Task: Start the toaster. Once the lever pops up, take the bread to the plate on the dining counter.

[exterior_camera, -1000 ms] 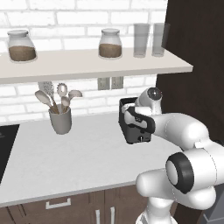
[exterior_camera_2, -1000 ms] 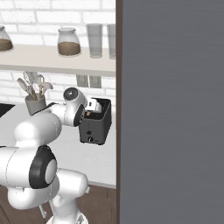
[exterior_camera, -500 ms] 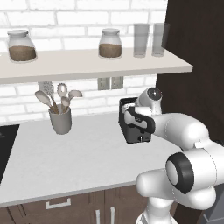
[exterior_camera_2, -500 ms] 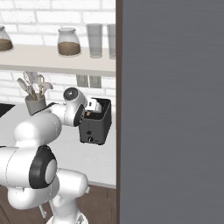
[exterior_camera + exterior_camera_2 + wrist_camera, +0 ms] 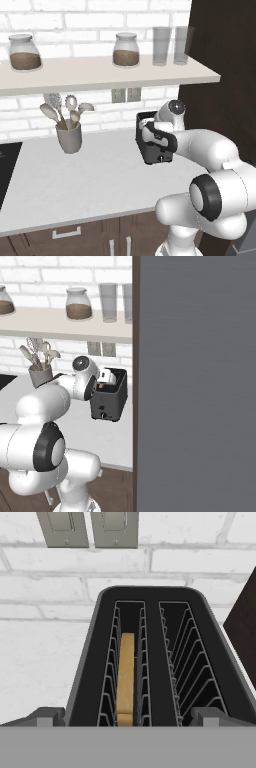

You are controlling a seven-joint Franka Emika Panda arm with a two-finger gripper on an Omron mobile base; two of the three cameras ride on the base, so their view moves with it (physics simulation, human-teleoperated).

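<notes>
A: Hand view looks at a forward slant into the toaster [image 5: 150, 662]. Two slots. The bread [image 5: 126, 677] stands on edge in the left slot, sunk below the rim; right slot bare wire. Two wall sockets [image 5: 87, 527] on the brick beyond.

B: Fingers?

A: The fingers [image 5: 127, 716] are spread as wide as they go, one tip at each lower corner of the view, holding nothing. They straddle the toaster's near end.

B: Left base view puts the toaster [image 5: 152, 145] on the white table [image 5: 75, 185], right of the cup of wooden spoons [image 5: 67, 132], under the shelf [image 5: 100, 75] with jars and glasses. The wrist hangs right over it. Right base view: the same toaster [image 5: 110, 398], hand just above its top, a dark panel [image 5: 195, 381] close on its right.

A: Step in hand, my guess: starting it. The lever I can't pick out from any angle. It may sit on the end face under the hand.

B: Then find it first. Come down with one fingertip on the lever, push straight down along the toaster's end, no sideways shove; the box is light and could slide on the table. Keep clear of the slot so the slice isn't knocked.

A: Against the pictures from a second back and half a second back?

B: No change. Arm, toaster, cup all sit in the same spots. The arm looks paused.
</notes>
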